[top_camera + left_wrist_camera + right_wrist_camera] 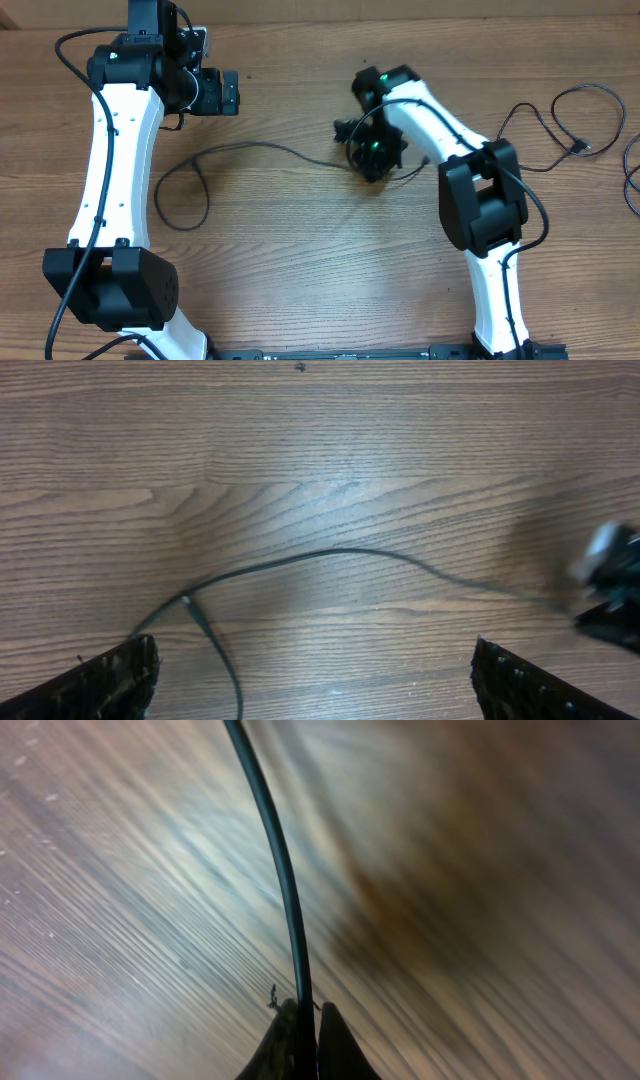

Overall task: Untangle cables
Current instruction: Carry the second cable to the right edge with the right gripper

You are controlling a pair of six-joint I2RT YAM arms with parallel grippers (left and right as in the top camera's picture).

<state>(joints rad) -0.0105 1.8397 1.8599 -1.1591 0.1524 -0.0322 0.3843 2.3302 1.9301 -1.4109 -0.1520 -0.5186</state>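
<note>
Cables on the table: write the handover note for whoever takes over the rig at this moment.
Right gripper: shut on the long cable, pinching it mid-table.
Left gripper: open and empty, hovering above that same cable.
Cables: the long cable runs left from the right gripper and curls into a loose loop. A second cable lies apart near the right edge of the table.
Done: grip taken; the two cables lie separate.
Left: probably draw the loop out straight. Anything bunched under the right gripper is hidden.
</note>
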